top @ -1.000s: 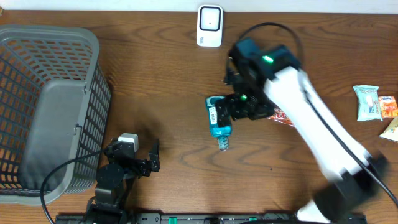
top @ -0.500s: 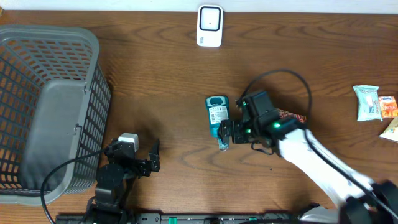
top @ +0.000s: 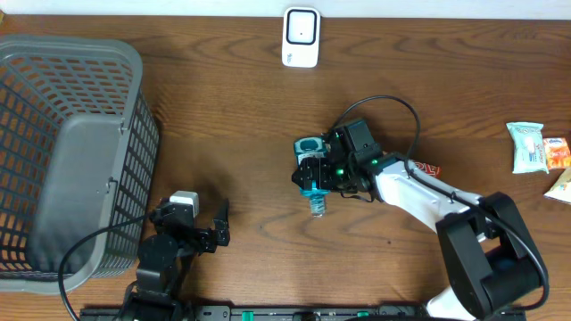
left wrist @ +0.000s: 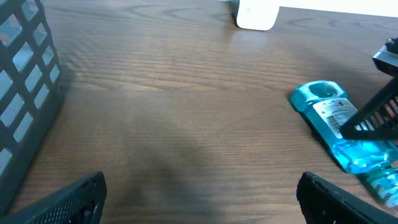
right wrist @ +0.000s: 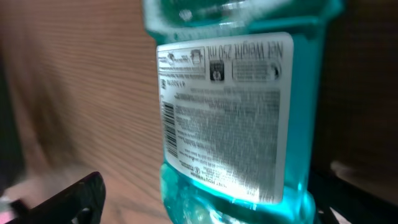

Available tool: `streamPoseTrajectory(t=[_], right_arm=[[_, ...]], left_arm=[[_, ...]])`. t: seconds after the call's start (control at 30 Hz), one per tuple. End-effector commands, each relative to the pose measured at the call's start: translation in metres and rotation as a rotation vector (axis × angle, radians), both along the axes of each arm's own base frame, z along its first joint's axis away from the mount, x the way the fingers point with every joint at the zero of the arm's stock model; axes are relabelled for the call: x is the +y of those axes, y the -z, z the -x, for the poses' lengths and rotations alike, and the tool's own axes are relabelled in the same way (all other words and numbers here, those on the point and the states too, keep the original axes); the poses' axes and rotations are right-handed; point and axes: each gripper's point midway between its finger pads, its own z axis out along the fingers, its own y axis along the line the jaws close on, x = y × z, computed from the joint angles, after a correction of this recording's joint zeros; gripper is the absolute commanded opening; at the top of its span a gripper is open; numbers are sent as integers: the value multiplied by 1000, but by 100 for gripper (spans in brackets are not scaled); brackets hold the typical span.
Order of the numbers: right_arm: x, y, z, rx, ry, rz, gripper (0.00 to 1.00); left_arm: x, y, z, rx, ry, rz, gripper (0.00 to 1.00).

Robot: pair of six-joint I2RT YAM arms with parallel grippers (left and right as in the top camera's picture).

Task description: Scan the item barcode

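R gripper [top: 312, 174]: jaws wide, straddling bottle [left wrist: 329, 115], not clamped; wood shows betw. one finger [right wrist: 68, 199] and bottle side.
Bottle: lying flat mid-table, label [right wrist: 227, 118] up, neck end toward robot side.
Handling: rigid plastic w/ liquid, so prob. some weight and slosh; smooth sides, likely slippery; shouldn't crush.
Hold: across body at the sides, clear of barcode [right wrist: 168, 127] at label edge.
Basket [top: 134, 134]: far left, well apart.
L gripper [top: 203, 218]: released, empty, near basket.
Scanner [top: 301, 37]: far edge; way from bottle looks free.
Red packet [top: 426, 167]: beside R arm, may get dragged.
Snacks [top: 528, 147]: far right, well apart.
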Motion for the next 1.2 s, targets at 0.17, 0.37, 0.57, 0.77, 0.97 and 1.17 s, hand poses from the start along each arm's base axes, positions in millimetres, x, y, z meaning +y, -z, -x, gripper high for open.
streamPoseTrajectory(t=[0.17, 0.37, 0.57, 0.77, 0.97, 1.17], right_arm=[[-29, 60, 38, 204, 50, 131, 87], [-38, 65, 40, 210, 63, 179, 62], [-39, 65, 35, 183, 69, 190, 34], [-38, 60, 26, 132, 43, 193, 17], [-63, 42, 15, 85, 73, 356, 10], [-89, 16, 7, 33, 115, 505, 10]], left_arm=[[-2, 13, 3, 28, 18, -18, 98], [-2, 13, 3, 28, 18, -18, 98], [-2, 13, 3, 28, 18, -18, 98], [-2, 13, 3, 28, 18, -18, 98], [-2, 13, 3, 29, 18, -18, 98], [-2, 13, 3, 29, 18, -18, 98]])
